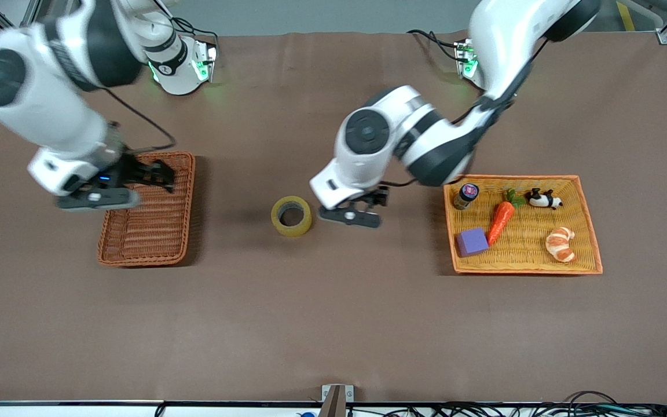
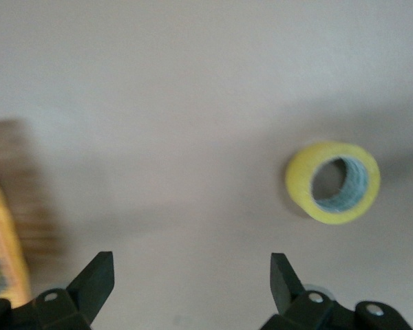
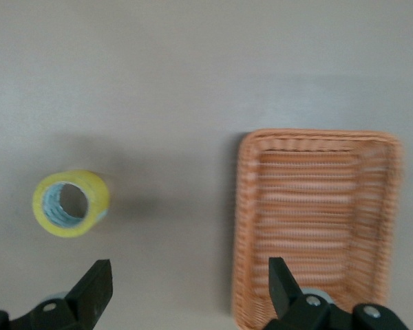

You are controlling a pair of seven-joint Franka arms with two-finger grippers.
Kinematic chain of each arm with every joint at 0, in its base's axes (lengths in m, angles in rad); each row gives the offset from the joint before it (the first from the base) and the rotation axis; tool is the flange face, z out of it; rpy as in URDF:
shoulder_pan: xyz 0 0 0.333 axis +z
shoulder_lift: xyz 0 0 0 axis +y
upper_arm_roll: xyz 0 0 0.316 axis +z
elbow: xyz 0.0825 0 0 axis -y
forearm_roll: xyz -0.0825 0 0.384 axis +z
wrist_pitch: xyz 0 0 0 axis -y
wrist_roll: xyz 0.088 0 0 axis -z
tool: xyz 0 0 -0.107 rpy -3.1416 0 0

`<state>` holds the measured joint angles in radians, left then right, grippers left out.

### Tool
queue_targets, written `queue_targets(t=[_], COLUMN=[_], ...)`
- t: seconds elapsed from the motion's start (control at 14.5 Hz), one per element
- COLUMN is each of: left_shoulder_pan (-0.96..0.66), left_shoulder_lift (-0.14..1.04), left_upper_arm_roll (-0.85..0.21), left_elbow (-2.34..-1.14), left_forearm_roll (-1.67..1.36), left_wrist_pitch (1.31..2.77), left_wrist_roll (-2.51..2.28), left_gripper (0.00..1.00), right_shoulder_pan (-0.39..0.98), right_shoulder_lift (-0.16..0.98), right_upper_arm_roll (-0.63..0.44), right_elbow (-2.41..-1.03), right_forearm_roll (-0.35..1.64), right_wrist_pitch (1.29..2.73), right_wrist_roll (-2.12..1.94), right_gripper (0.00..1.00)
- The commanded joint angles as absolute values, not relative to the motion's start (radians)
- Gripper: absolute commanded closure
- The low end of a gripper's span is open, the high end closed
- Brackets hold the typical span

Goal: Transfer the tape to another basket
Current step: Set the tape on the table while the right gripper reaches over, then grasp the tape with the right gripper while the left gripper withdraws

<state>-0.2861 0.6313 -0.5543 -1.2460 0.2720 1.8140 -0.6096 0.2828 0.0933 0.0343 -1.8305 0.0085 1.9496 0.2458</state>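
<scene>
Tape (image 1: 291, 216) sits on bare table mid-frame, between both baskets | left gripper (image 1: 350, 216) just beside it, spread, empty | right gripper (image 1: 114, 188) spread over reddish basket (image 1: 148, 243), frame left | risk: roll's lying flat, off-centre pinch could push it away

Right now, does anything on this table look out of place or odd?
Only the tape: it lies alone on the bare cloth between the reddish-brown basket and the orange tray, in neither. Nothing looks spilled or damaged.
</scene>
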Motion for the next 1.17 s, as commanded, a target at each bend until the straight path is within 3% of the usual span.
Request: queue_targets(t=[0.0,0.34,0.69,0.89,1.1], left_shoulder_pan=[-0.174,0.017,-0.029,-0.034,-0.052], left_shoulder_lift=[0.476,0.306,0.080,-0.040,-0.071], left_upper_arm_roll=[-0.551,-0.545,-0.202,-0.140,-0.134], left_elbow=[-1.370,-1.440,-1.586,-1.710,-1.752], left_forearm_roll=[0.273,0.178,-0.113,-0.071,0.034], left_wrist_pitch=[1.824,1.841,1.841,1.841,1.841], left_wrist_roll=[-0.534,-0.396,-0.136,-0.115,-0.115], left_gripper=[0.00,0.00,0.00,0.00,0.00], right_shoulder_pan=[0.400,0.547,0.591,0.581,0.587], right_shoulder_lift=[0.147,0.326,0.443,0.482,0.528], right_upper_arm_roll=[0.026,0.022,0.023,0.021,0.020], right_elbow=[-1.931,-1.934,-1.933,-1.933,-1.931], right_forearm_roll=[-0.006,-0.017,-0.063,-0.063,-0.101], right_wrist_pitch=[2.107,2.258,2.370,2.448,2.506], right_wrist_roll=[0.406,0.561,0.646,0.646,0.641], right_gripper=[0.00,0.00,0.00,0.00,0.00])
